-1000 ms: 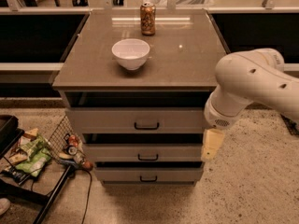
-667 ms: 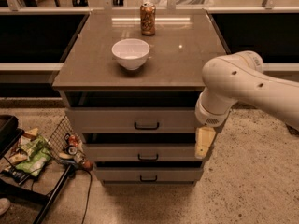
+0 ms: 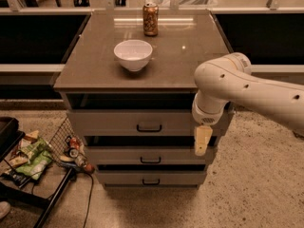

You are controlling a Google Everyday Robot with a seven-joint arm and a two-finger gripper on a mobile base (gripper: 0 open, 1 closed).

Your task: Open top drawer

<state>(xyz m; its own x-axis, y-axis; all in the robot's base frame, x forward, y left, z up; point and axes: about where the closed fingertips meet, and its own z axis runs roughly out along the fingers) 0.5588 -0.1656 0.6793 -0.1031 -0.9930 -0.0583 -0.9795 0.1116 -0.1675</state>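
Plainly, the main risk is a miss. The cream-coloured end effector (image 3: 203,140) hangs at the tip of the white, smooth-shelled, rounded robot arm (image 3: 237,84). It sits at about 3 o'clock from the small dark loop handle (image 3: 149,128) and well apart from it, over the right end of the wide grey top drawer (image 3: 109,122). Whether it is open or closed I cannot tell.

That drawer is the uppermost of three fronts, directly under the brown tabletop (image 3: 190,56), and looks shut or nearly so. Its front is a flat, matte panel with nothing to catch on except the slim, squarish loop. An approach that lands off-centre would probably press on bare panel and shove the cabinet instead of hooking anything.

The slimmer grey middle drawer front (image 3: 114,156), at 6 o'clock from the top one, carries a similar dark handle, so dropping too low could open the wrong drawer.

A sharp tug is the other worry. A glossy white round bowl (image 3: 133,54) and a tall patterned metal can (image 3: 150,19) stand on the smooth, reflective tabletop, at 12 o'clock from the handle. A jolt could slide the bowl or topple the narrow can.

The bulky wrist is close to the tabletop's right front corner and might knock it.
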